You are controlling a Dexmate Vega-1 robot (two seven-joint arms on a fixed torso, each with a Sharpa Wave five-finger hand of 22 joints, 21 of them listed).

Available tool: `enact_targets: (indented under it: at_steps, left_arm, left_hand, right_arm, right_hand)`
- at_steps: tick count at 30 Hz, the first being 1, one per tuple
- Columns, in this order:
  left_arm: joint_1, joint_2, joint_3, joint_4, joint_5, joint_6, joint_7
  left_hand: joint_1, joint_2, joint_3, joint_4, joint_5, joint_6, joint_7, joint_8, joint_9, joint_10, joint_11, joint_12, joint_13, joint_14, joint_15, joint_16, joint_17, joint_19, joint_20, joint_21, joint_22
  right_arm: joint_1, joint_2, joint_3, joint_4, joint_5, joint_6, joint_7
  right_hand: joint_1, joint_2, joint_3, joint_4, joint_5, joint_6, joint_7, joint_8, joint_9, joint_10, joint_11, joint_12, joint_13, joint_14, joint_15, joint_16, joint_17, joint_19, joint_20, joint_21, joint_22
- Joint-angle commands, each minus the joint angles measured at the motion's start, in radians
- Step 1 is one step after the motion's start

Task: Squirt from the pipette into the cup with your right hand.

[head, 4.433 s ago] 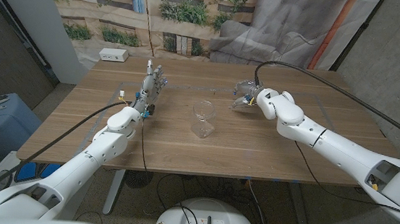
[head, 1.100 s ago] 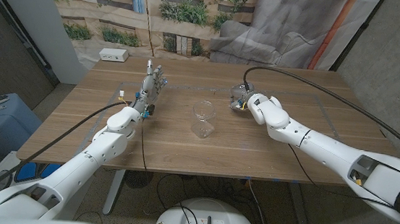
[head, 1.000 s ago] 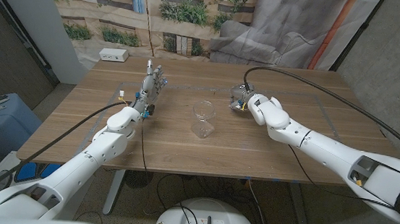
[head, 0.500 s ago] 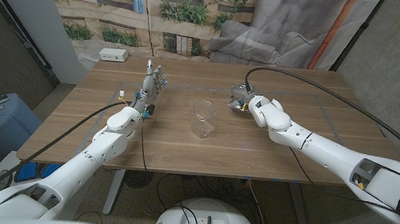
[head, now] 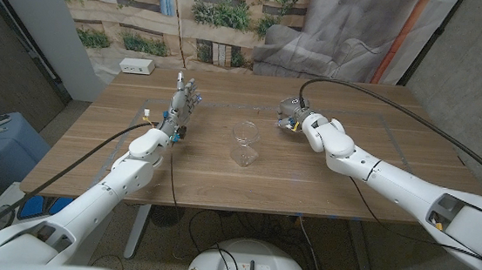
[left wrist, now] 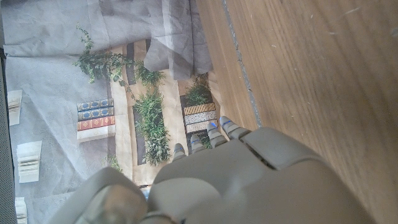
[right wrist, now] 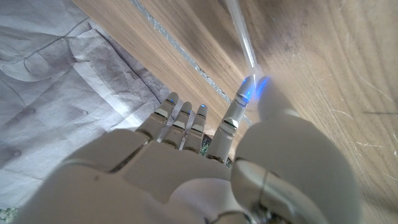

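A wooden surface (head: 308, 171) carries a clear cup (head: 245, 143). Right of the cup, the right robot hand (head: 299, 121) pinches the pipette (right wrist: 241, 36). Left robot hand (head: 184, 102) stands spread, holding nothing. Gray drapes (head: 338, 30) hang behind.

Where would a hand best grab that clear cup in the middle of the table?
Probably around the cup by its side wall, coming in level from the side. It seems to stand upright, mouth up, round, with bare table on both sides, so fingers can wrap it. Gripping the rim risks tipping it.
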Motion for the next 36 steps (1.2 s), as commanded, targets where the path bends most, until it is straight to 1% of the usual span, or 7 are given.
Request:
enact_targets:
  at_steps: [1,7,20,26,36]
  left_arm:
    - [0.000,0.000,0.000,0.001,0.000,0.000,0.000]
    - [0.000,0.000,0.000,0.001,0.000,0.000,0.000]
    - [0.000,0.000,0.000,0.000,0.000,0.000,0.000]
    - [0.000,0.000,0.000,0.000,0.000,0.000,0.000]
    - [-0.001,0.000,0.000,0.001,0.000,0.000,0.000]
  left_hand:
    - [0.001,0.043,-0.007,0.001,0.005,-0.007,-0.006,0.006,0.002,-0.005,-0.003,0.005,0.005,-0.009,-0.114,0.006,0.002,-0.007,-0.091,0.006,0.003]
    - [0.001,0.043,-0.007,0.001,0.005,-0.007,-0.006,0.006,0.002,-0.004,-0.002,0.005,0.005,-0.008,-0.114,0.006,0.002,-0.006,-0.091,0.006,0.003]
    - [0.001,0.043,-0.007,0.001,0.005,-0.007,-0.006,0.006,0.002,-0.004,-0.003,0.005,0.005,-0.008,-0.114,0.006,0.002,-0.006,-0.091,0.006,0.002]
    - [0.001,0.043,-0.007,0.001,0.005,-0.007,-0.006,0.006,0.002,-0.005,-0.003,0.005,0.005,-0.008,-0.114,0.006,0.002,-0.006,-0.091,0.006,0.002]
    - [0.001,0.043,-0.007,0.001,0.005,-0.006,-0.006,0.006,0.002,-0.004,-0.002,0.005,0.005,-0.008,-0.114,0.006,0.002,-0.006,-0.091,0.006,0.002]
  right_arm:
    - [-0.022,-0.020,0.032,-0.051,0.020,-0.013,-0.002]
    - [-0.037,-0.031,0.052,-0.088,0.028,-0.020,-0.006]
    - [-0.086,-0.057,0.109,-0.174,0.060,-0.036,-0.030]
    - [-0.128,-0.068,0.169,-0.228,0.134,-0.040,-0.060]
    - [-0.182,-0.078,0.234,-0.293,0.218,-0.054,-0.123]
  right_hand:
    - [0.009,0.007,-0.006,0.000,-0.003,-0.012,0.001,-0.006,-0.001,0.002,0.004,-0.003,0.004,0.004,-0.067,0.003,0.003,0.012,0.001,0.003,0.003]
    - [0.011,0.007,-0.010,0.002,-0.004,-0.028,0.001,-0.014,-0.005,-0.005,0.009,-0.008,0.004,0.000,-0.064,0.002,0.004,0.011,0.003,0.001,0.003]
    - [0.009,0.007,-0.016,0.005,-0.006,-0.037,0.002,-0.020,-0.009,-0.009,0.013,-0.011,0.005,-0.002,-0.060,0.002,0.006,0.009,0.006,-0.001,0.003]
    - [0.008,0.007,-0.019,0.007,-0.007,-0.036,0.002,-0.021,-0.011,-0.007,0.014,-0.011,0.005,-0.002,-0.059,0.003,0.006,0.008,0.007,-0.002,0.003]
    - [0.006,0.007,-0.024,0.009,-0.008,-0.037,0.002,-0.023,-0.013,-0.001,0.013,-0.010,0.005,0.001,-0.056,0.004,0.008,0.007,0.011,-0.003,0.003]
